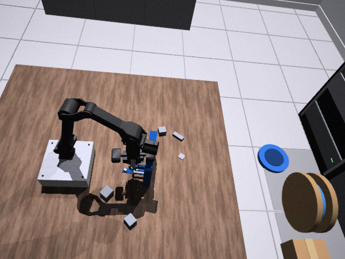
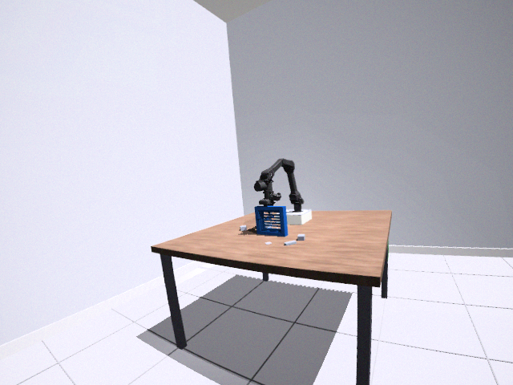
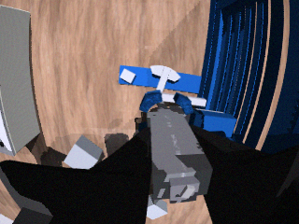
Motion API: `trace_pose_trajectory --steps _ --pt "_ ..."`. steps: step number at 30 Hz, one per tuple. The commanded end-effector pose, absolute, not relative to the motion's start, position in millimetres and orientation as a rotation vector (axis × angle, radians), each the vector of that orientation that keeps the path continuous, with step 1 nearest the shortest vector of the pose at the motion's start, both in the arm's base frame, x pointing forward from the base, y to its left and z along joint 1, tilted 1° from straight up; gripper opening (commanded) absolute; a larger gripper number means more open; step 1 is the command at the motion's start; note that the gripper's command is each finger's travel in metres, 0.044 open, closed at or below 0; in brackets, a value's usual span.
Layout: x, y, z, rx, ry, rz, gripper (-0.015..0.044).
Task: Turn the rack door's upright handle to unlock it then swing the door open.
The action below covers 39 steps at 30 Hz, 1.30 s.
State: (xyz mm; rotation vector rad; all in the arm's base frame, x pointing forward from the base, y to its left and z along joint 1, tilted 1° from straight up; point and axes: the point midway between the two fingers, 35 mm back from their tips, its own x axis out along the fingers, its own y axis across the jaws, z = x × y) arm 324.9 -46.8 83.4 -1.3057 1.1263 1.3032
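Wrist view: showed the grey upright handle (image 3: 174,140) clenched in the gripper (image 3: 168,133) (image 1: 133,168), just left of the slatted blue rack (image 3: 238,61) (image 1: 146,178) (image 2: 283,221). From the top, mostly hid that grasp beneath the arm (image 1: 107,118) (image 2: 292,180); from the exterior, blocked it behind the rack. Stood on a wooden table (image 1: 189,195) (image 2: 331,249), with white floor tiles (image 1: 206,44) (image 2: 426,289) beyond and wooden discs (image 1: 301,202) far right from above.

From my station I observe a wooden table (image 1: 91,83) (image 2: 323,249) with a brown grained top. Directly on it I record a white base block (image 1: 46,170) (image 2: 305,216), a blue rack frame (image 1: 146,179) (image 2: 284,221) standing upright, two grey cubes (image 1: 106,192) near the block's side, and three small pale pieces (image 1: 178,136) (image 2: 290,242) beyond the frame.
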Motion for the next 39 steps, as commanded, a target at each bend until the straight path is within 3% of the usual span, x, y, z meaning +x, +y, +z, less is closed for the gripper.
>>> trace_pose_trajectory --steps 1,39 --pt "324.8 -46.4 83.0 -1.305 1.123 1.306 0.0009" --pt "286.4 -20.0 82.7 -0.798 1.401 0.813 0.0009"
